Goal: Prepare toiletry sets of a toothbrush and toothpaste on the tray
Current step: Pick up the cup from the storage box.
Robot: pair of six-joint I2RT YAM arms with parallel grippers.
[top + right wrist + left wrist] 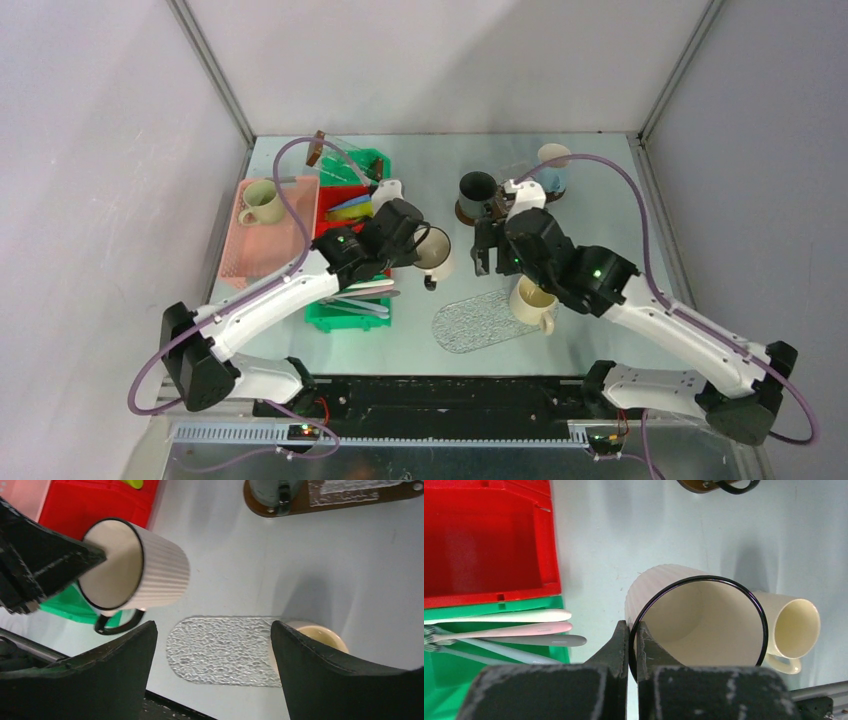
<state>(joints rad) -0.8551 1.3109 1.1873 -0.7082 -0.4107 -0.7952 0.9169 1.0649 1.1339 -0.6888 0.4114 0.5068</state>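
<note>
Pinching the white mug by its rim, the left hand held it tilted over the table, near the tray; the right hand hung open. The next move probably called for passing it to the right hand.

Pale table: pink tray left, green bin beside, clear oval tray near front.

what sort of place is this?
Likely a lab robot cell: aluminium framing with plain panels encloses the table, two arms are bolted at its near edge, and props sorted in a red bin and green bin.
</note>
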